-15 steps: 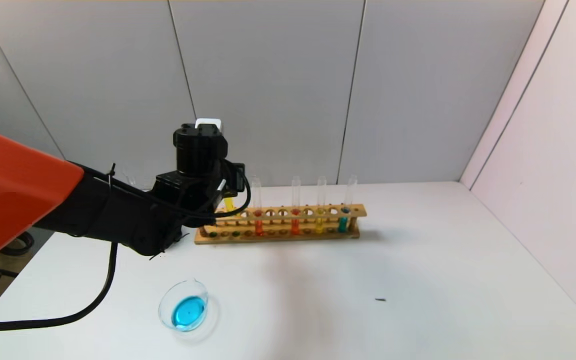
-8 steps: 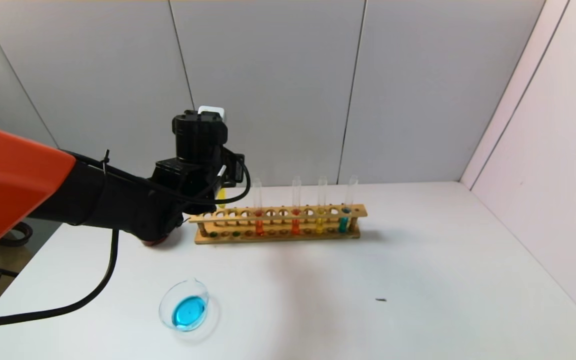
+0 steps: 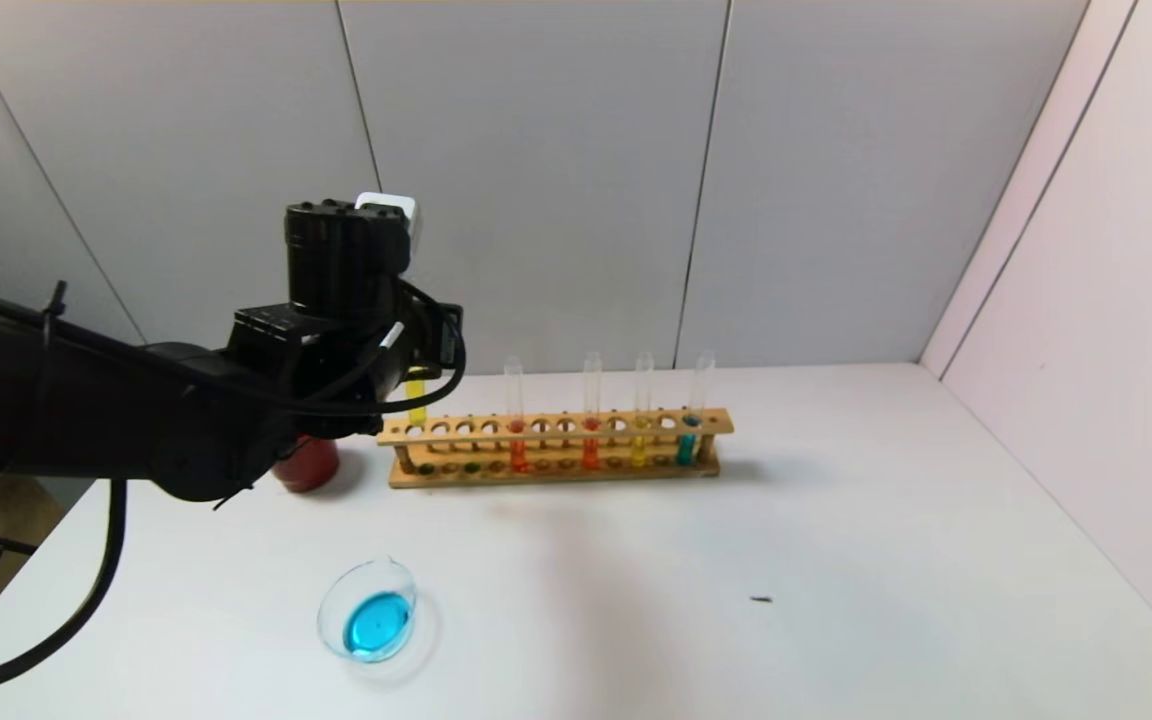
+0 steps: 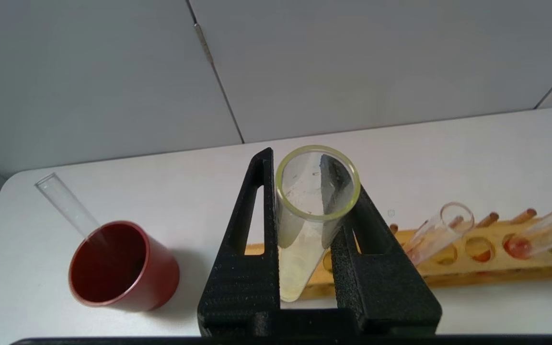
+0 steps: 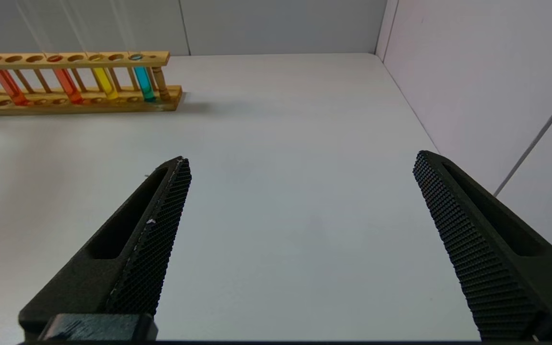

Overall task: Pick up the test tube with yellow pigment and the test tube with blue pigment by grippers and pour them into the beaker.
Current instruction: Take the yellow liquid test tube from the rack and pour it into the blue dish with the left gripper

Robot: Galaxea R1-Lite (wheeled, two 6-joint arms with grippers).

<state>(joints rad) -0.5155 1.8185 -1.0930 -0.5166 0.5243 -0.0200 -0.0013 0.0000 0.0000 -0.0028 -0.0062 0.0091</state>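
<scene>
Left gripper (image 4: pixel 312 158) clamps the yellow test tube (image 4: pixel 304 230); right gripper (image 5: pixel 300 165) gapes wide, empty.

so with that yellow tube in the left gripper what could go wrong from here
The left gripper holds the yellow tube only between two narrow fingers, so it might slip or tilt when tipped.

Its bottom end hangs just above the wooden rack and could clip the rack or a neighbouring tube on the way out.

The beaker is low and already holds blue liquid, so a fast pour may splash.

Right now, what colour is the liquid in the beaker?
Blue, pooled in the beaker; the head view shows it best.
</scene>
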